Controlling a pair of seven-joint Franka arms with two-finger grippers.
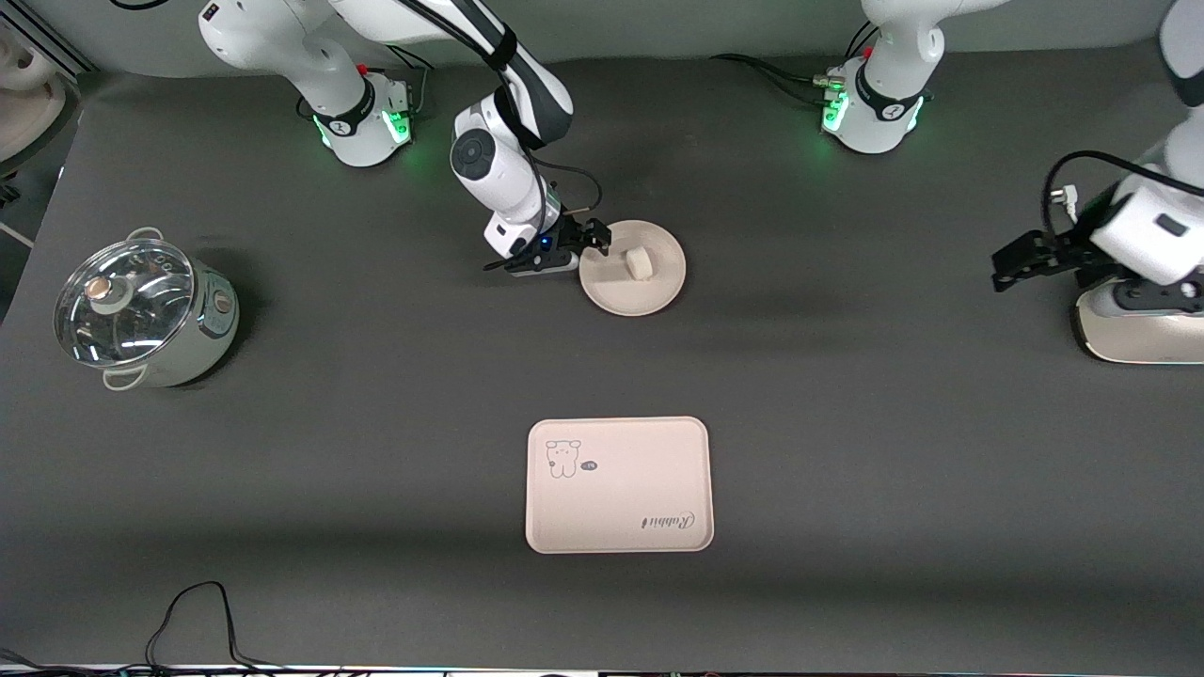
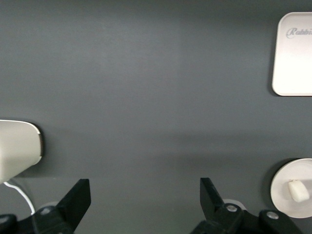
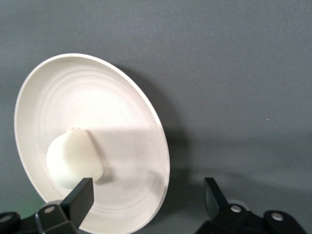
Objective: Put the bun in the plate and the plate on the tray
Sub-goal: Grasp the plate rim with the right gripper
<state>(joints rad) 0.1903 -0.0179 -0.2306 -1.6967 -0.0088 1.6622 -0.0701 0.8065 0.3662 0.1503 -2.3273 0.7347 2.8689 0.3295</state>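
Hovering with my right gripper (image 1: 591, 246) at the plate (image 1: 649, 291) rim, jaws wide, holding nothing. Bun (image 1: 641, 262) sits in plate: done. Plate not yet on tray (image 1: 618, 508), which is nearer the camera. Left gripper (image 1: 1021, 263) waits, open, empty.

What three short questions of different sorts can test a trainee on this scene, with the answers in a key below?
1. True or false: the bun already lies in the plate.
2. Multiple choice: the plate stands A) on the tray, B) on the bare table, farther from the front camera than the tray, C) in the pot.
3. Short answer: which gripper is at the plate's rim, and how are its jaws?

Key:
1. True.
2. B.
3. The right gripper, jaws open and holding nothing. The left gripper waits open at the left arm's end of the table.
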